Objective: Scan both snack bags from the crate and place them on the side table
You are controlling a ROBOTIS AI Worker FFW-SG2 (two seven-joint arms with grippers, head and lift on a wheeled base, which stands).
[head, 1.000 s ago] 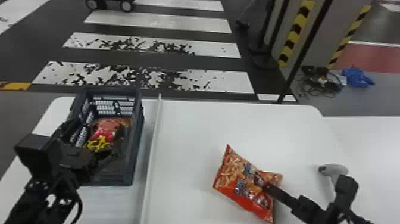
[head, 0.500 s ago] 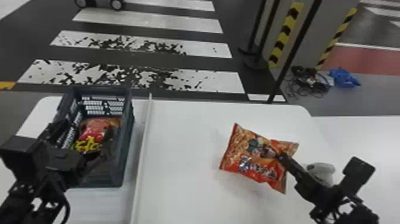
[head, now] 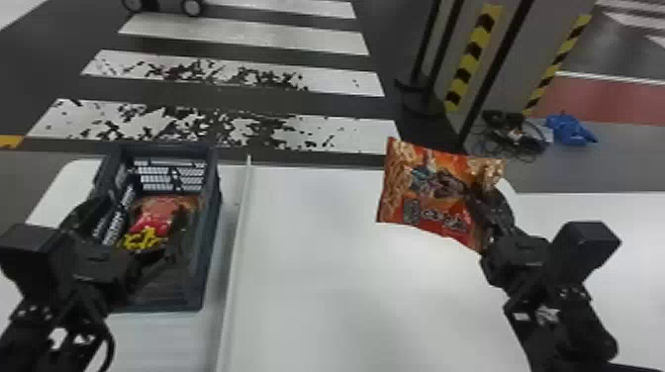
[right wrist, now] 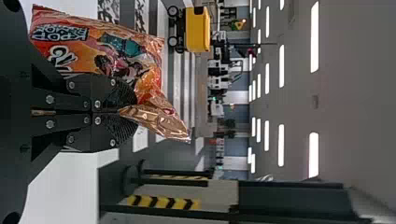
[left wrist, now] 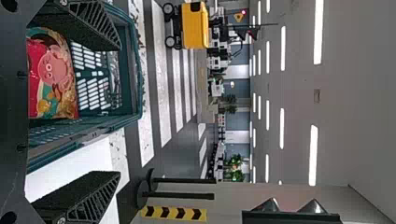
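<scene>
"News from the near side?"

"Left gripper (head: 138, 212) is over the crate (head: 210, 247), its fingers (left wrist: 91, 198) spread wide."

"And the right gripper (head: 472, 190)?"

"Pinching the orange bag (head: 425, 188) by a crinkled end, fingers pressed together on it. It has the bag up above the table (head: 346, 282)."

"The other bag?"

"Red bag (head: 156, 217), lying inside the crate. The crate sits on the white top, left of the thin rail (head: 235, 257)."

"Past the table?"

"Grey floor with a white-striped crossing (head: 297, 133), black blotches on its nearer stripes. Off to the right, dark poles (head: 429, 54) on round bases, then a column with yellow-and-black tape (head: 470, 59). Black cables (head: 514, 133) lie at its foot, a blue bundle (head: 569, 129) just beside them."

"Farthest out?"

"Cart (head: 163, 6) on wheels, on the crossing; the wrist views show its yellow body. Strip lights (right wrist: 314, 37) run along the ceiling."
</scene>
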